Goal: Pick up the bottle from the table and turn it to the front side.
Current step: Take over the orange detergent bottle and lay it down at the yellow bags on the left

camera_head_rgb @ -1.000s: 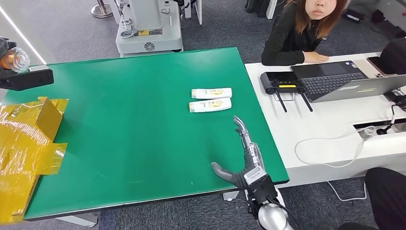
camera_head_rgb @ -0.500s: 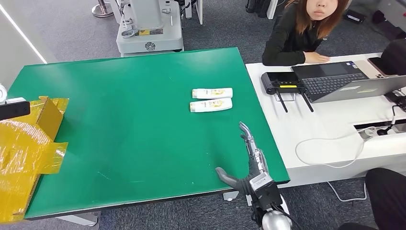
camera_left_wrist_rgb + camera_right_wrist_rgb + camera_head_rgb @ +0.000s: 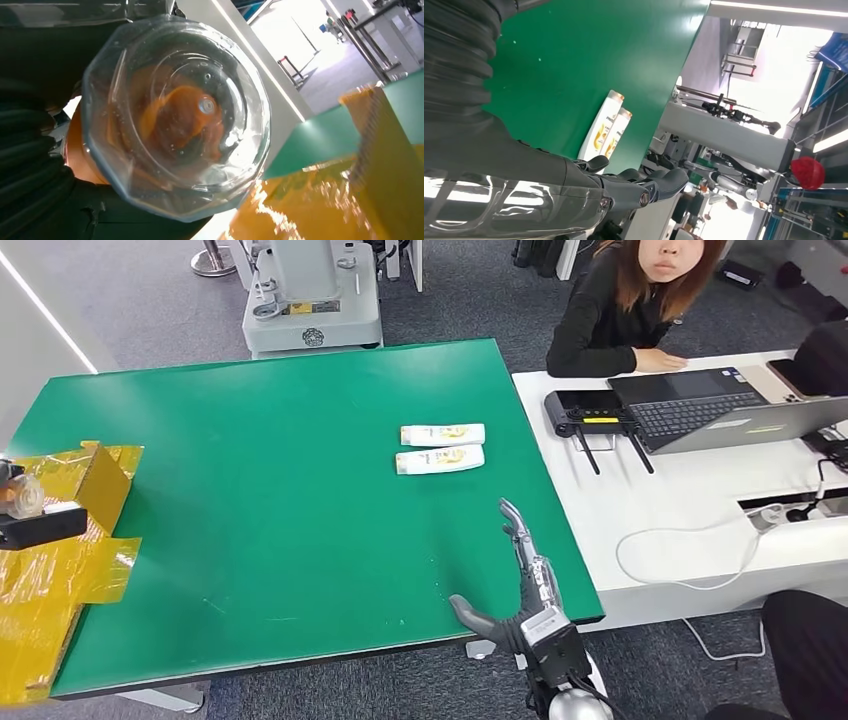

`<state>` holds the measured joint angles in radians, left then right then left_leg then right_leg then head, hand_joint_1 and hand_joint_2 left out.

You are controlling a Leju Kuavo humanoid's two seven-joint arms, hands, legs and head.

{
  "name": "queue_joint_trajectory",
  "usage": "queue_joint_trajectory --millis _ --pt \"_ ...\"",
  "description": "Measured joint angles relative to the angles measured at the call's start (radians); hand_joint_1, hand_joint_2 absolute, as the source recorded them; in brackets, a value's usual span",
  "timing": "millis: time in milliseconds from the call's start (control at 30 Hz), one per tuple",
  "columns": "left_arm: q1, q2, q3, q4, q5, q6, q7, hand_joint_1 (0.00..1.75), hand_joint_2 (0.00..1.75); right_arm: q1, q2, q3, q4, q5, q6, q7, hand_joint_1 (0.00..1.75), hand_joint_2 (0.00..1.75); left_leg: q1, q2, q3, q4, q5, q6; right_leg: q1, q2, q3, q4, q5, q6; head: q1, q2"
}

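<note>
Near the green table's [image 3: 250, 490] front edge the right hand [image 3: 520, 585] hovers open-fingered and empty, so it should reach forward squarely over the nearer white shampoo bottle [image 3: 440, 459], lying flat beside its twin [image 3: 442, 434], before closing.

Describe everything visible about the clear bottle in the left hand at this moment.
The clear bottle looks like transparent plastic with a faceted, many-sided base and an orange label or cap showing through it. The left wrist view looks straight at its base, with small droplets or bubbles on the inside. The left hand holds it at the table's left end, above the crumpled yellow box, and in the head view it pokes out above the dark hand. Whether it holds liquid cannot be told.
</note>
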<state>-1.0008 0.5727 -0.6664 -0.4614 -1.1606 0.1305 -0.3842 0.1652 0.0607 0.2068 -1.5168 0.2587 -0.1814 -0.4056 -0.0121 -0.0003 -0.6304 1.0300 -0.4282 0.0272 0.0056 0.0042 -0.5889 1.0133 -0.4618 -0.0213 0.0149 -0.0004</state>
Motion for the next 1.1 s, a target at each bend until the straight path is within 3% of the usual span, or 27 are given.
queue_joint_trajectory --millis 433,700,1100 --pt "0.112 -0.053 0.0 0.037 0.01 0.026 0.046 1.75 1.75 -0.003 -0.001 -0.001 0.016 -0.005 0.009 -0.008 0.0 1.75 0.0 0.0 0.0 0.0 0.0 0.0 0.0 0.0 0.0 0.0 0.0 0.0 0.0 0.0" --pt "0.173 -0.135 0.0 0.082 -0.006 0.041 0.094 1.75 1.75 -0.025 -0.001 0.018 0.028 -0.003 -0.008 0.021 0.0 1.75 0.0 -0.002 -0.001 0.0 0.0 0.0 0.0 -0.002 0.0 0.0 0.0 0.0 0.0 0.0" --pt "0.18 -0.258 0.0 0.121 -0.037 0.018 0.104 1.75 1.75 -0.024 -0.004 0.028 0.036 -0.003 -0.039 0.029 0.0 1.75 0.0 -0.002 -0.001 0.0 0.0 0.0 0.0 -0.002 0.0 -0.001 0.0 0.0 0.0 0.0"
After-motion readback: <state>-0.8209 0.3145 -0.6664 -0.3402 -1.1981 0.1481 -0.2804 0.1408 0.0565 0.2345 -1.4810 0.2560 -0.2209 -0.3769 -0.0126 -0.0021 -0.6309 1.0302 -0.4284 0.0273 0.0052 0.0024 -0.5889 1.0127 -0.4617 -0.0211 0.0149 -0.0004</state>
